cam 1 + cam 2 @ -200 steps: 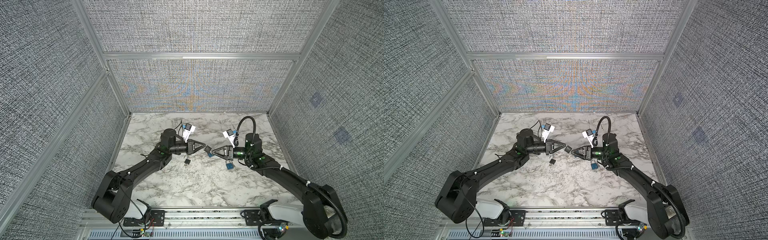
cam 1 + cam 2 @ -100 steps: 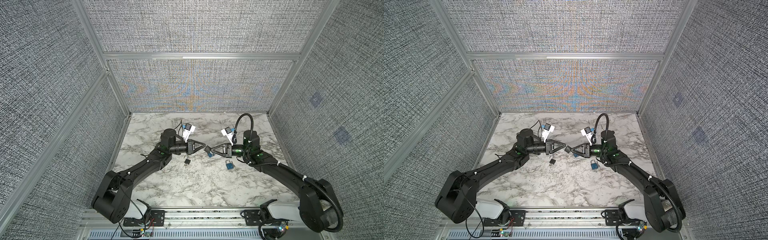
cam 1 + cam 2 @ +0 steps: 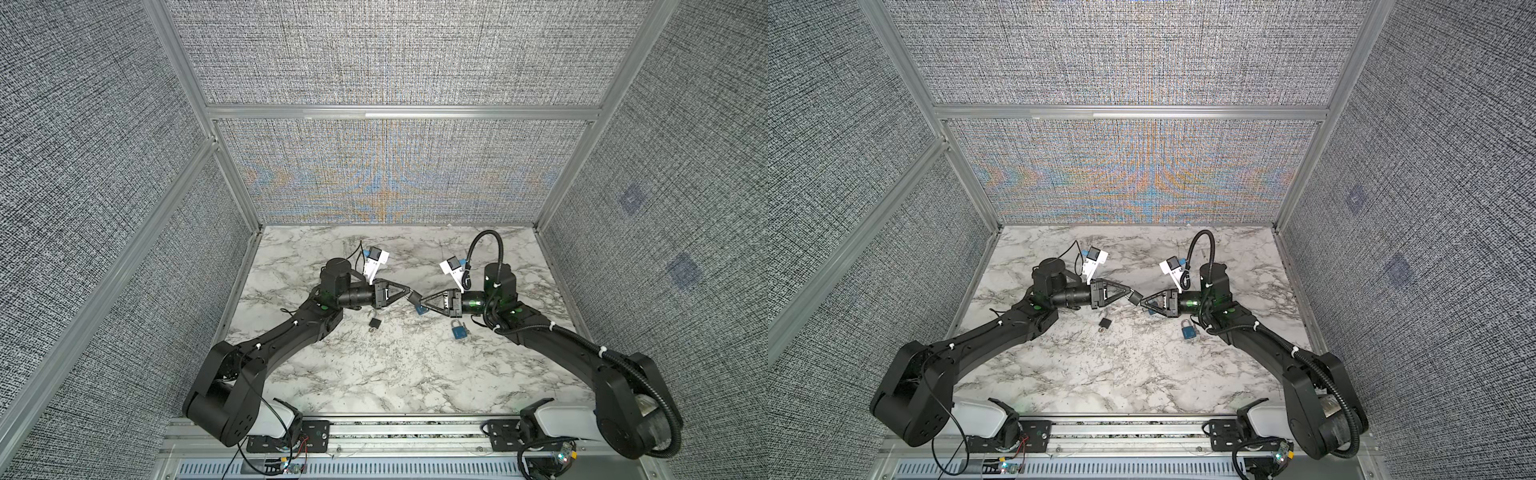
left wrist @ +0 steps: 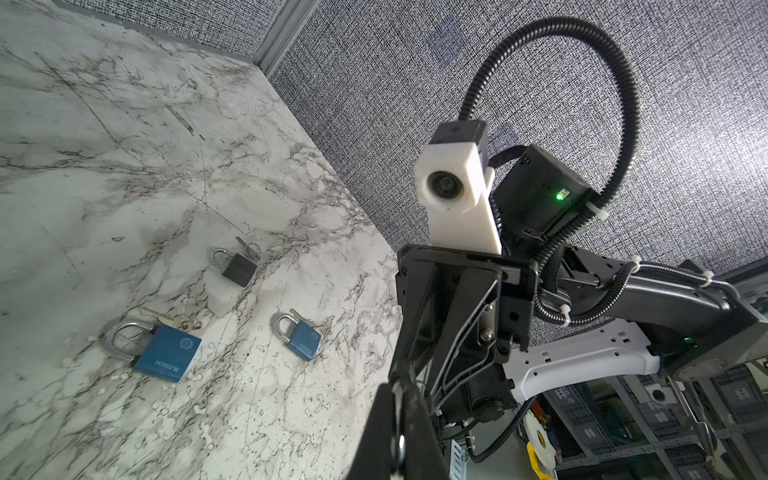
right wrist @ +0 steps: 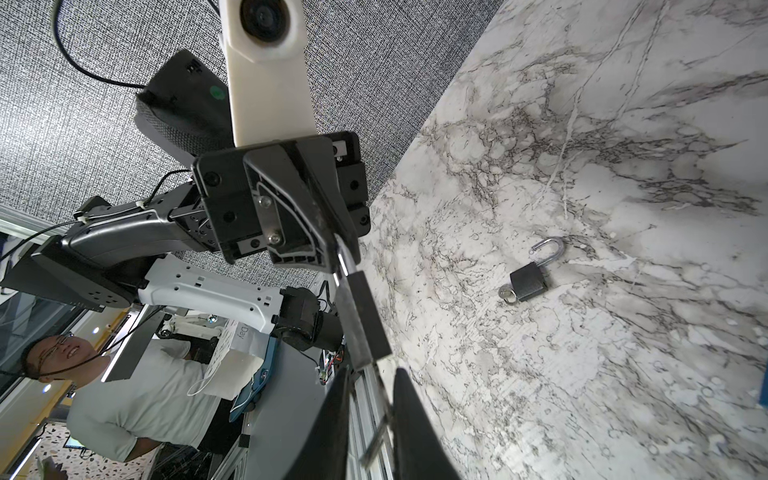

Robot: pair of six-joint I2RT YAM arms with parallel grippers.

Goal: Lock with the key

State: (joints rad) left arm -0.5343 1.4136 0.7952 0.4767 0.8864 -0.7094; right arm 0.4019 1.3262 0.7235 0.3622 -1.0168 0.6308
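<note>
Meeting in the middle
The left gripper grips the black padlock, the right gripper is closing on its key; a blue padlock lies under them.

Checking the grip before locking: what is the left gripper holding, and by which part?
The left gripper pinches a black padlock by its silver shackle; its body is free.

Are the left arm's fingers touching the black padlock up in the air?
Touching. The right wrist view shows the left fingers pinched on the silver loop of the padlock.
</note>
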